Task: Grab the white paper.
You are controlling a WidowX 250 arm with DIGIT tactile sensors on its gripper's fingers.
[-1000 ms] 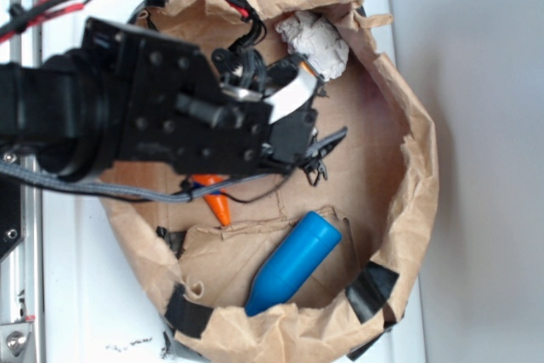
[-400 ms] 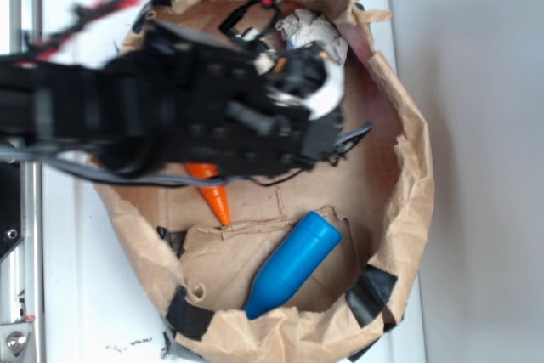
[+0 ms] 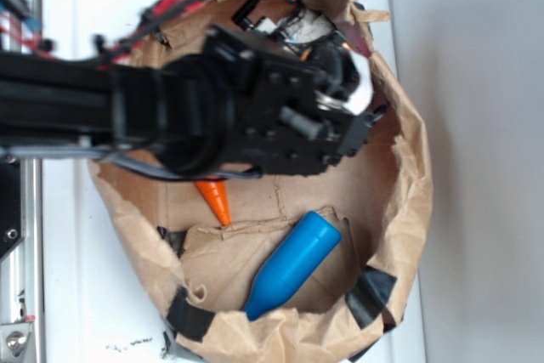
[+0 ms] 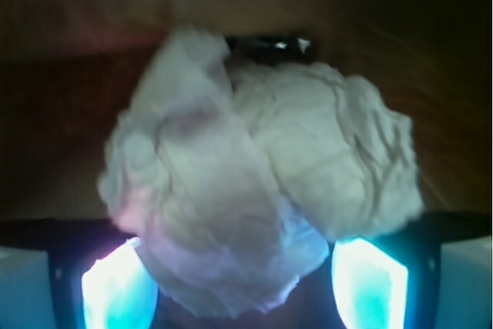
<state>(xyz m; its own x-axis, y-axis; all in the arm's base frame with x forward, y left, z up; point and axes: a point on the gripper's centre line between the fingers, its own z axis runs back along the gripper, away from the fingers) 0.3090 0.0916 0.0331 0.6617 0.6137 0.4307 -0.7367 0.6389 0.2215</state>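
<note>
Up close through the wrist camera, the white paper (image 4: 258,182) fills the middle of the view, a lumpy, crinkled off-white wad whose lower edge dips between the two glowing fingertips (image 4: 119,290) at 7 and 5 o'clock. The gripper (image 4: 245,287) stands open, its jaws spread to either side of the wad; whether they touch it I cannot tell. Behind the wad is dim brown wall and a dark, glinting object.

The exterior view shows what the wrist camera misses: the black arm (image 3: 170,116) reaching in from 9 o'clock over the brown paper bag (image 3: 408,210), wrinkled with a rolled rim and patches of black tape. There the wad is mostly hidden under the gripper near 12 o'clock, only a pale sliver showing. Farther down lie an orange carrot (image 3: 217,200) tip and a smooth blue cylinder (image 3: 293,263), toward 6 o'clock.
</note>
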